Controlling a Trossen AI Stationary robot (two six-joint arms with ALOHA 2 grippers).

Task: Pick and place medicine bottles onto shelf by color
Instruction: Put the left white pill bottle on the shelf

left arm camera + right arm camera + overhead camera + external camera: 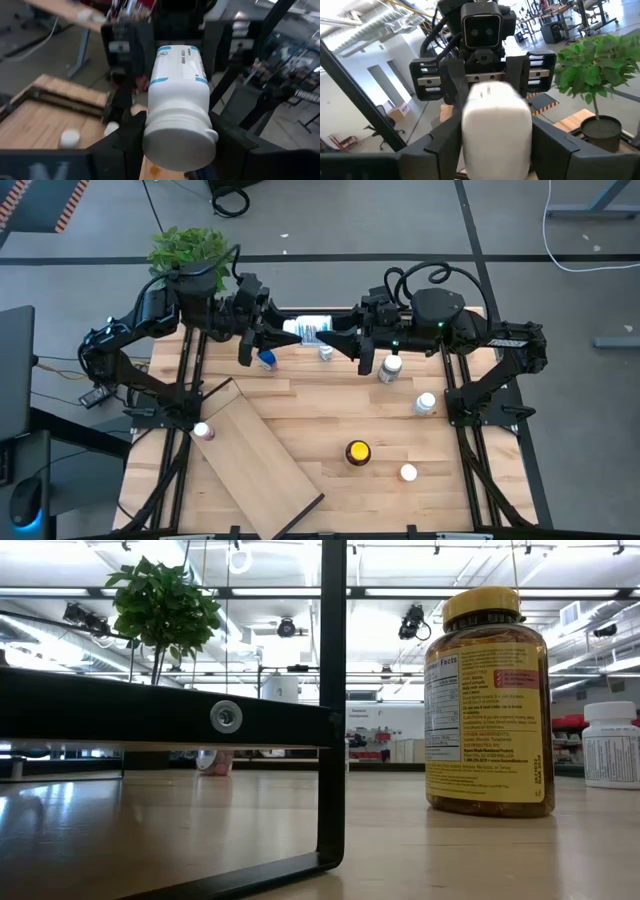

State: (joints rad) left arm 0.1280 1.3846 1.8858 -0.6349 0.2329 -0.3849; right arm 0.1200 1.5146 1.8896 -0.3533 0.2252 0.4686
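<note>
1. We see both arms stretched toward each other over the worktop's [330, 405] far edge, meeting at one white bottle [311, 330] held level.
2. Left gripper [287, 335] is clamped at its cap end.
3. Right gripper [335, 336] flanks its base; we cannot tell its grip.
4. The shelf [262, 458] lies near-left; other bottles stand scattered.

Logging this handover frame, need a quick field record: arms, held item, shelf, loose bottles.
left gripper: at the table's far edge, closed on the cap end of the white bottle
right gripper: facing it, fingers around the same bottle's base end
white bottle: horizontal, in the air between both grippers
shelf: lying diagonally on the table's left half, pinkish bottle at its edge
amber bottle: upright, front centre
blue-capped bottle: under the left gripper
</note>
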